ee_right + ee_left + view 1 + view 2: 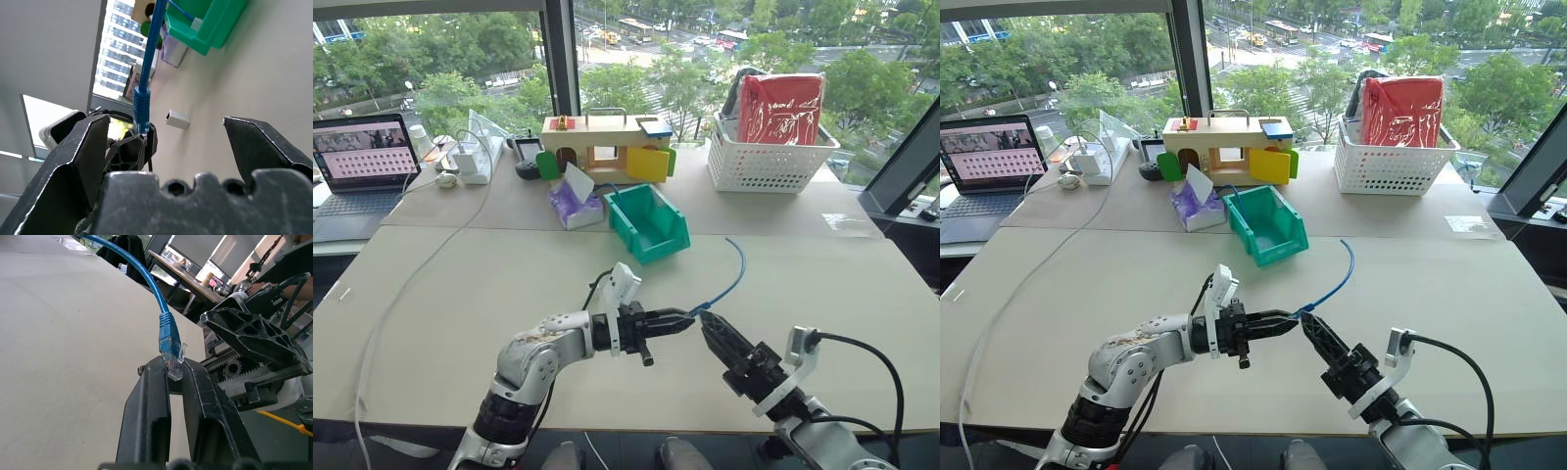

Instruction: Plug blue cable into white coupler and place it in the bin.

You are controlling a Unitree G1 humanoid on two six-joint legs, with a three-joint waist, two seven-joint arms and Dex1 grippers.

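Note:
The blue cable (736, 279) arcs up over the table, and its clear plug (171, 355) is pinched between the fingers of my left gripper (683, 319), which is shut on it and points right. My right gripper (713, 331) hovers just beyond that plug, open, its fingers (247, 139) spread wide with nothing between them. The white coupler (177, 119) lies loose on the table, seen to the right of the left gripper in the right wrist view. The teal-green bin (628, 223) stands further back at the table's centre, its low lip toward me.
A white lattice basket (766, 164) with a red bag stands back right. A wooden toy house (605, 147) sits behind the bin and a purple tissue pack (573, 208) to its left. A laptop (357, 162), chargers and a long grey-white cord (411, 274) occupy the left side.

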